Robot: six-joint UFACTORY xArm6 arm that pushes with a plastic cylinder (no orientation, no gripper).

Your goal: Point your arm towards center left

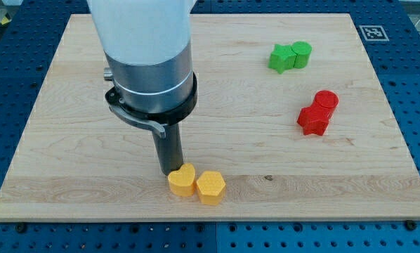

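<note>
My tip (169, 171) is at the end of a dark rod hanging from the large arm body (148, 56) over the board's left half. The tip touches or nearly touches the upper left edge of a yellow heart-shaped block (182, 180) near the view's bottom centre. A yellow hexagon block (211, 187) sits right against that heart's right side. At the view's upper right a green star-like block (281, 58) touches a green cylinder (301, 53). Lower right, a red cylinder (326, 101) touches a red star-like block (312, 120).
The wooden board (69, 140) lies on a blue perforated table (6, 77). A black-and-white marker tag (373, 31) is at the board's top right corner.
</note>
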